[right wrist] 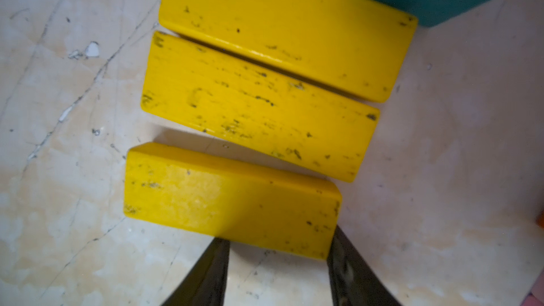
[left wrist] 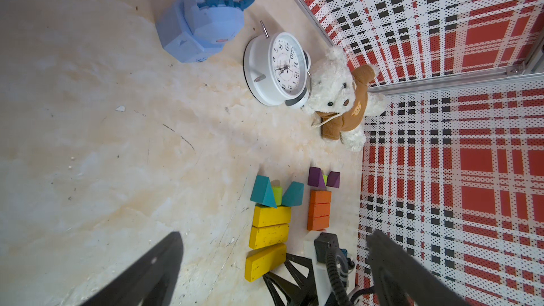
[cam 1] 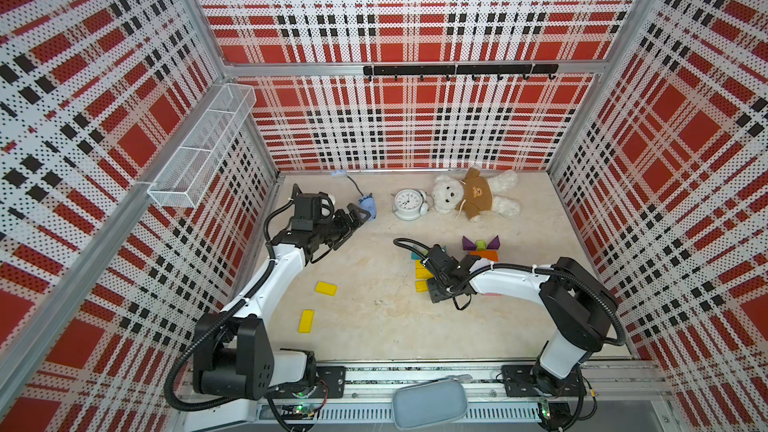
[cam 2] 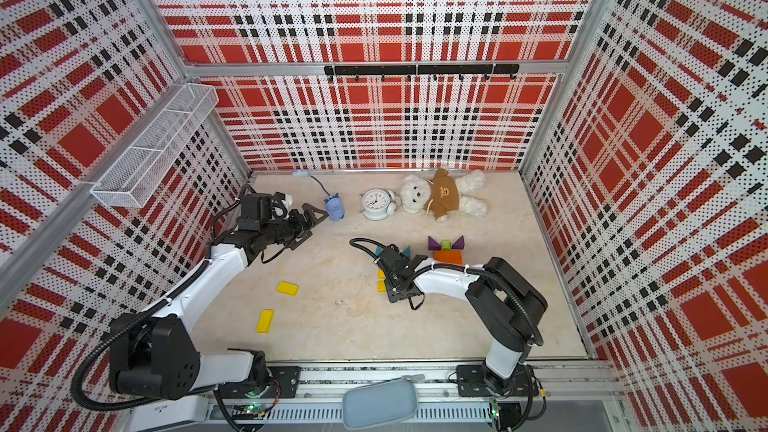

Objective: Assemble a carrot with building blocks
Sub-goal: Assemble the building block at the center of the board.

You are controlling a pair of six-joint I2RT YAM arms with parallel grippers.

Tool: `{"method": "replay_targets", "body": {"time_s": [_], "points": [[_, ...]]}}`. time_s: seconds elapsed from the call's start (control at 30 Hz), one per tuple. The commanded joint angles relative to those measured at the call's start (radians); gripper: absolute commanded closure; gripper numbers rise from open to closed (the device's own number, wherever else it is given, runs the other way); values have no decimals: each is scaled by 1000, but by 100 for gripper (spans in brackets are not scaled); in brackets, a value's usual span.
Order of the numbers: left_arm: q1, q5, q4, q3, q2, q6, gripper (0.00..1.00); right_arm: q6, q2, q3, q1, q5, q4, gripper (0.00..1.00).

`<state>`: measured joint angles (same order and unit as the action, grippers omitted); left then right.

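Beige marbled counter (cam 1: 374, 338), enclosed by red plaid perforated walls. The left arm reaches over the far left. Its left claw (cam 1: 353, 226) hangs above the counter, fingers spread to their widest and nothing between them. The right arm bends in from the near right, and the right claw (cam 1: 430, 290) points down at the centre right. In the right wrist view its two fingers (right wrist: 350, 269) stand partly apart with bare counter between them and grip nothing. Their tips end at the near long edge of the nearest yellow rectangular wooden bar (right wrist: 229, 201); whether they touch it cannot be told.

A white plush teddy bear in a brown hoodie (cam 1: 473, 197) lies at the far right. Just left of it is a round white alarm clock (cam 1: 406, 203), and left again a pale blue plastic toy figure with a spiked back (cam 1: 368, 209).

The painted wooden building blocks lie at the centre right in two figures.
- **Left figure:** three yellow bars side by side. The two far ones (left wrist: 272, 215) touch, and the nearest sits askew across a wedge-shaped gap. At the far end, two teal triangles (left wrist: 263, 192) flank a lime-green rounded stub (left wrist: 277, 195).
- **Right figure, just beside it:** three orange rectangular bars (left wrist: 319, 210) packed together, two purple triangles (left wrist: 315, 176) and a second green stub (left wrist: 324, 178).

Two loose yellow bars (cam 1: 326, 288) lie well apart from these, at the near left.
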<state>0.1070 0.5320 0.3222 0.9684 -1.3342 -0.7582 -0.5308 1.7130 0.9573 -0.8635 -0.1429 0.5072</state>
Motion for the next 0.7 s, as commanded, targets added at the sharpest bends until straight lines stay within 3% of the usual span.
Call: {"method": "replay_targets", "body": {"time_s": [0.0,0.67], "points": [[2,13,-19,-7,-8,-4,1,-19,3,10,-5,-1,-12,38],[-2,19,-20,-3,-15,-4,1,-51,7,41,-8,-36,9,31]]}}
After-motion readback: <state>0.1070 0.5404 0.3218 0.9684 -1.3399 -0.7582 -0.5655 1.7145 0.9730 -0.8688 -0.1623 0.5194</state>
